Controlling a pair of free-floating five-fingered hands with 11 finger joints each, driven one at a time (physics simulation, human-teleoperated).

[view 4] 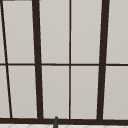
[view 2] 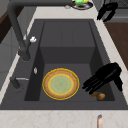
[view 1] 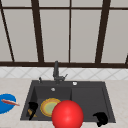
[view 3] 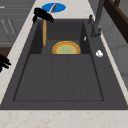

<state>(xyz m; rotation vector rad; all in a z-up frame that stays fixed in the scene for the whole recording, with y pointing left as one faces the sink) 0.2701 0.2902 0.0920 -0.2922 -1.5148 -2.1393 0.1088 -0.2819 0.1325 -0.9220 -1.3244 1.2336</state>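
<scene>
Sink (view 1: 110, 110): right-hand drainer section bare, open from above. Left basin: yellow plate (view 1: 49, 106) on the floor, wooden stick (view 3: 44, 32) upright at its near-left wall. Faucet (view 1: 56, 71) overhangs far rim. Red ball (view 1: 67, 114) blocks near edge, centre.

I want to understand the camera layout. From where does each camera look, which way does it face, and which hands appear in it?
Front view: faces the sink and window; left hand over the basin, right hand at the front rim.
Left side view: looks along the sink from its left; the left hand near, the right hand far.
Right side view: looks from the right; order reversed.
Upper view: faces the window.
Front and side views share the yellow plate.
</scene>
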